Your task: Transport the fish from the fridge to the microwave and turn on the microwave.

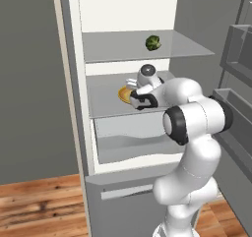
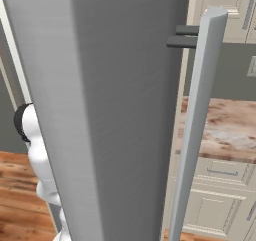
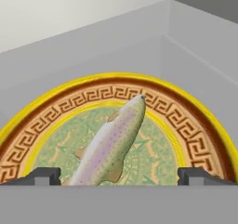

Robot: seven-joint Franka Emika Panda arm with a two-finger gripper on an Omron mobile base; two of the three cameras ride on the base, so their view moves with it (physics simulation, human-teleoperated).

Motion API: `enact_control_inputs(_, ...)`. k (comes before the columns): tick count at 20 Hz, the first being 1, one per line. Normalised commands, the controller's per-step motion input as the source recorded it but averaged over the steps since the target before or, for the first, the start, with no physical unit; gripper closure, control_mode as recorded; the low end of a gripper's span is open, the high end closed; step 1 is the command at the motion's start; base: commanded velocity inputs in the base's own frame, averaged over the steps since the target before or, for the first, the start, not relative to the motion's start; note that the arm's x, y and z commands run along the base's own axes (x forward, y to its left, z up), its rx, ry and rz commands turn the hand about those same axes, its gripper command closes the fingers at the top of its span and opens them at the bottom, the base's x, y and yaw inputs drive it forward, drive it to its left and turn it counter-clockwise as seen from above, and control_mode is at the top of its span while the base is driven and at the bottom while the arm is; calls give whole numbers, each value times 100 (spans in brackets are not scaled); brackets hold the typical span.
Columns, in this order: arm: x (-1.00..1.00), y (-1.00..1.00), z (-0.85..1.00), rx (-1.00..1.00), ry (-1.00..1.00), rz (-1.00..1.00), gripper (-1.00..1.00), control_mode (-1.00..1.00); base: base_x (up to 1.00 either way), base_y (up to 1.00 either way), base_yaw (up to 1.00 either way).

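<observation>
The task is only beginning: the fish is lying on the yellow plate on a shelf inside the fridge, and the hand is hovering over it, fingers apart, gripping nothing; carrying, loading and starting the microwave are all remaining

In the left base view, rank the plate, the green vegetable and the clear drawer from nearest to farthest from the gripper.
1. Plate: on the middle shelf, right under the open gripper, with the fish on it.
2. Green vegetable: one shelf up, slightly right.
3. Clear drawer: below the shelf; close to the vegetable's distance, so this order is uncertain.
</observation>
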Motion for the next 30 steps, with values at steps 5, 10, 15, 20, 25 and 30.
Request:
enact_control_inputs(5, 16, 0, -2, -4, 1, 0, -100, -100, 0, 0, 0)
enact_control_inputs(10, 16, 0, 0, -2, 0, 0, -100, -100, 0, 0, 0)
enact_control_inputs(15, 17, 0, -1, 0, 2, 0, -100, -100, 0, 0, 0)
enact_control_inputs(20, 17, -1, -5, 0, 0, 0, -100, -100, 0, 0, 0)
enact_control_inputs(25, 14, -3, -7, 0, 0, 0, -100, -100, 0, 0, 0)
enact_control_inputs(30, 12, -5, -8, 0, 0, 0, -100, -100, 0, 0, 0)
